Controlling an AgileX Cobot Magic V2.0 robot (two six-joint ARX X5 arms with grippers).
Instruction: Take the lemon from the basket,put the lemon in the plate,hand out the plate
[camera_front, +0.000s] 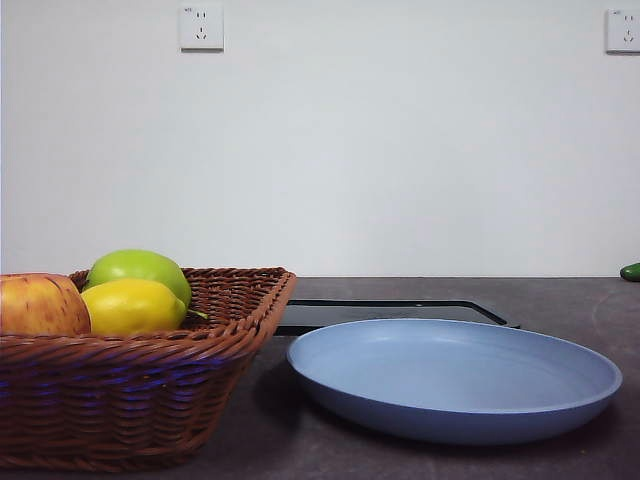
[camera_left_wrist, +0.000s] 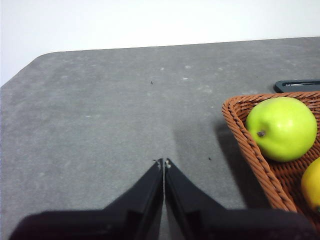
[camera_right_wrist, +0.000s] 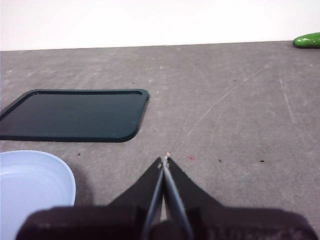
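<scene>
Front view sits low, near table height, facing level toward the wall, close to the basket (camera_front: 150, 370) and plate (camera_front: 455, 385). Left wrist view looks down over bare table (camera_left_wrist: 100, 115), catching the basket's corner. Right wrist view looks down across the black tray (camera_right_wrist: 75, 115), shared with front view, plus the plate's edge.

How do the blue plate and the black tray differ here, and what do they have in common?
Colour: the plate is matte light blue, the tray glossy black.
Shape: the plate is round, the tray rectangular with rounded corners.
Depth: the plate is a shallow dish whose rim rises well off the table, the tray lies almost flat.
Place: in the front view the plate stands nearer the camera, the tray behind it.
Shared: both hold nothing and rest on the grey table.
</scene>
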